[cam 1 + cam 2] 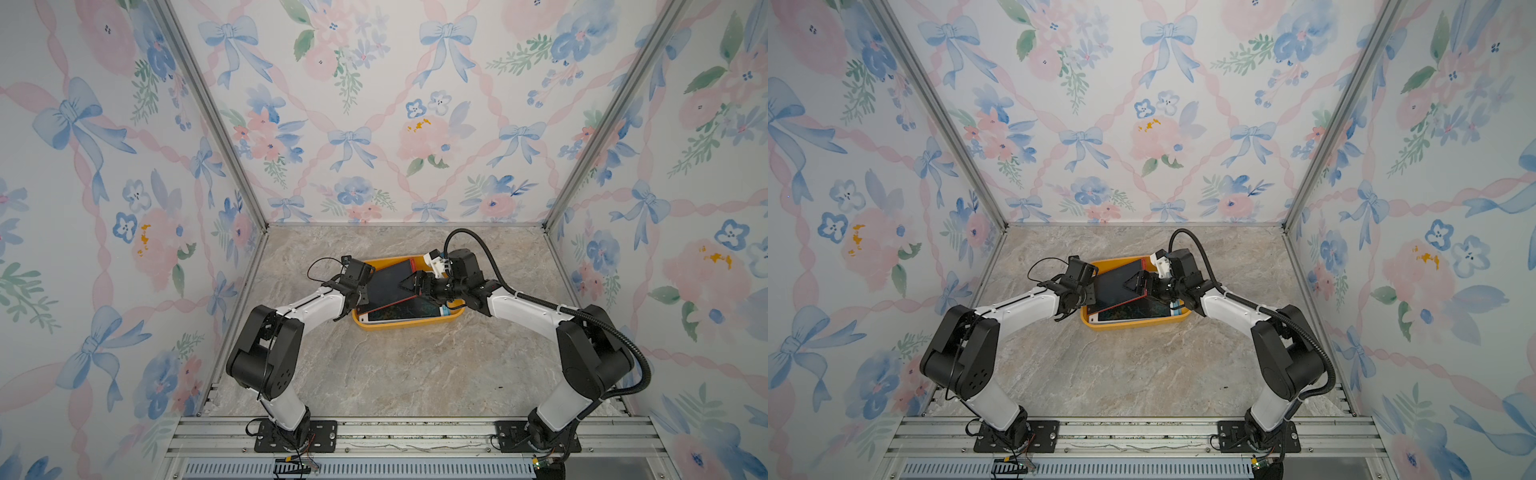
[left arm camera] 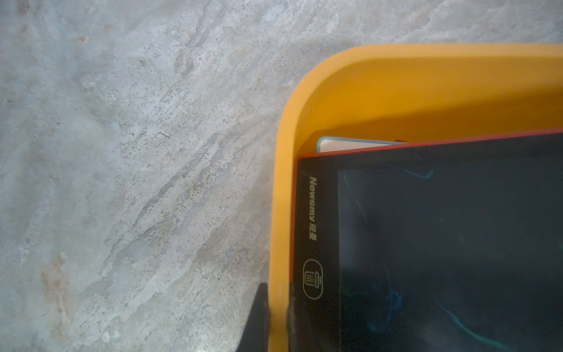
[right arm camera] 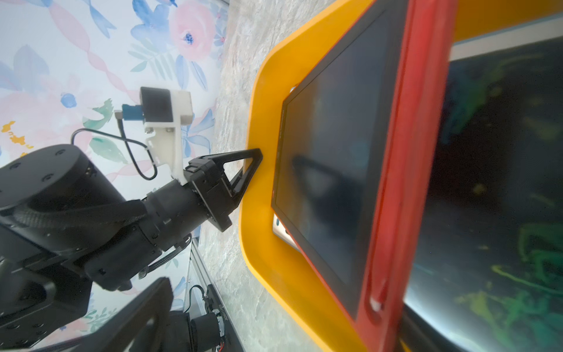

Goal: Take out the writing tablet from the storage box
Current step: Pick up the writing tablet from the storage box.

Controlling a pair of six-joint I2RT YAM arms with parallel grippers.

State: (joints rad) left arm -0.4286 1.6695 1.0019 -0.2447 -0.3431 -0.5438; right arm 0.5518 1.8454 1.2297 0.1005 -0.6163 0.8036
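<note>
While the left gripper [image 2: 277,289] is clenched on the rim of the storage box [image 1: 399,326], mid-frame in both top views, the red-framed writing tablet [image 1: 388,286] lies tilted inside it atop a white-framed tablet [image 1: 409,314], with the right gripper [image 1: 411,287] spread wide astride its red edge

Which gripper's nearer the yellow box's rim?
Left. The left gripper is shut on the box rim itself; the right gripper hangs open over the tilted red tablet inside the box.
</note>
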